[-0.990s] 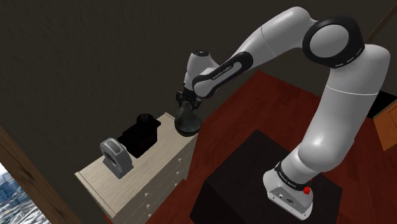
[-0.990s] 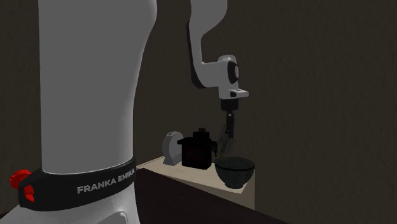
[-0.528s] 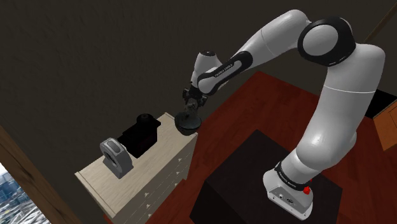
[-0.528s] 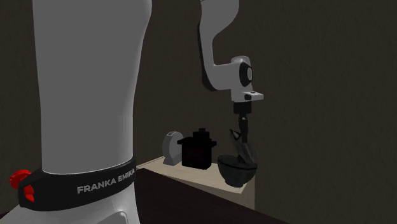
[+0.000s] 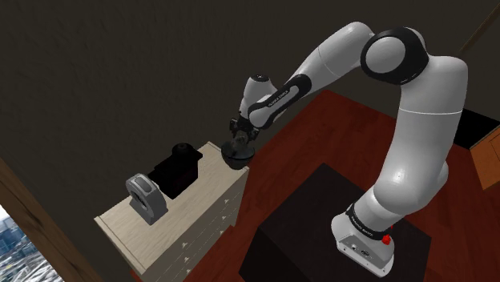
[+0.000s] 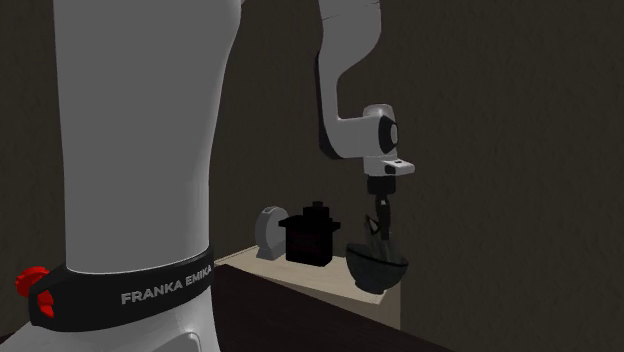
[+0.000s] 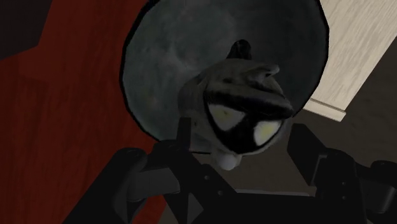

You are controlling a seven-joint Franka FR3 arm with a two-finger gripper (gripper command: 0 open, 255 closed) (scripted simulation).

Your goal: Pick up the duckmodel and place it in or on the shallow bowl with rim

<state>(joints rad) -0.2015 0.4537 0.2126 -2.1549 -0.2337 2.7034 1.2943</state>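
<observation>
We see the gripper (image 6: pixel 377 228) closed on the duck (image 7: pixel 238 108), its fingers pressing the grey, black-patched body from both sides. The duck hangs right over the hollow of the dark bowl (image 7: pixel 159 70); we cannot tell whether it touches the bottom. The bowl sits at the corner of a pale dresser (image 5: pixel 200 210), apart from a black appliance (image 5: pixel 176 167) and a grey toaster (image 5: pixel 146 196).

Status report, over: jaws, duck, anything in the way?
Jaws shut on duck. Duck low over bowl, not yet released. Black machine beside bowl, apart; nothing between duck and bowl.
</observation>
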